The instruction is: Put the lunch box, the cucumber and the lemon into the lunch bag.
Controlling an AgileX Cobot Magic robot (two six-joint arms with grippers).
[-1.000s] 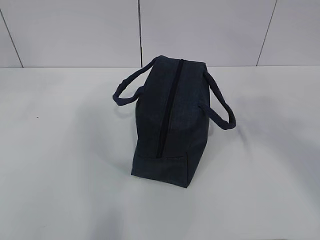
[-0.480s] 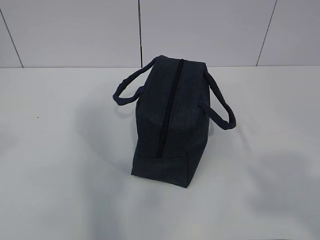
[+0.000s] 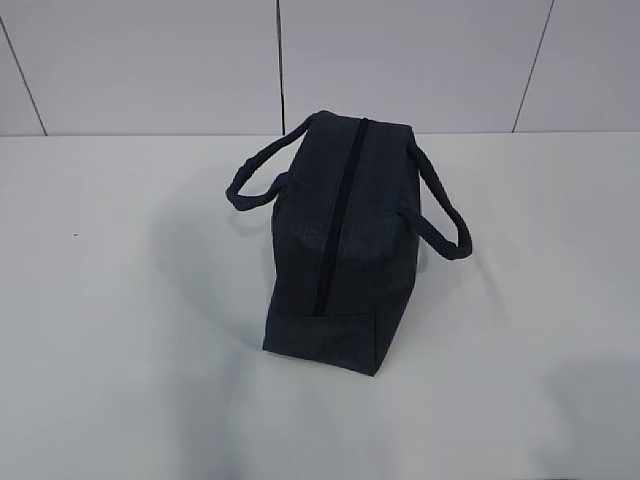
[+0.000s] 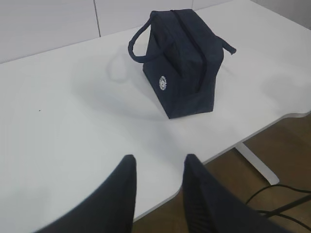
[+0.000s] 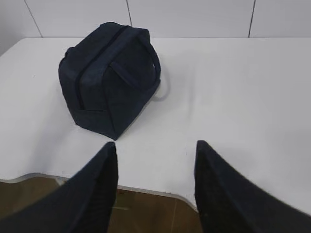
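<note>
The dark navy lunch bag (image 3: 335, 245) stands upright in the middle of the white table (image 3: 120, 350), its top zipper closed and a loop handle hanging on each side. The left wrist view shows this lunch bag (image 4: 182, 68) from its logo side. In the right wrist view the lunch bag (image 5: 107, 77) sits at upper left. My left gripper (image 4: 159, 162) hovers open over the table's near edge, nothing between its fingers. My right gripper (image 5: 155, 148) is open wider and empty, also back at the near edge. Neither arm shows in the exterior view. The lunch box, cucumber and lemon are out of view.
A white tiled wall (image 3: 400, 60) rises behind the table. Below the table's curved front edge lie a brown floor (image 4: 291, 145), a white table leg (image 4: 257, 162) and black cables (image 4: 282, 204).
</note>
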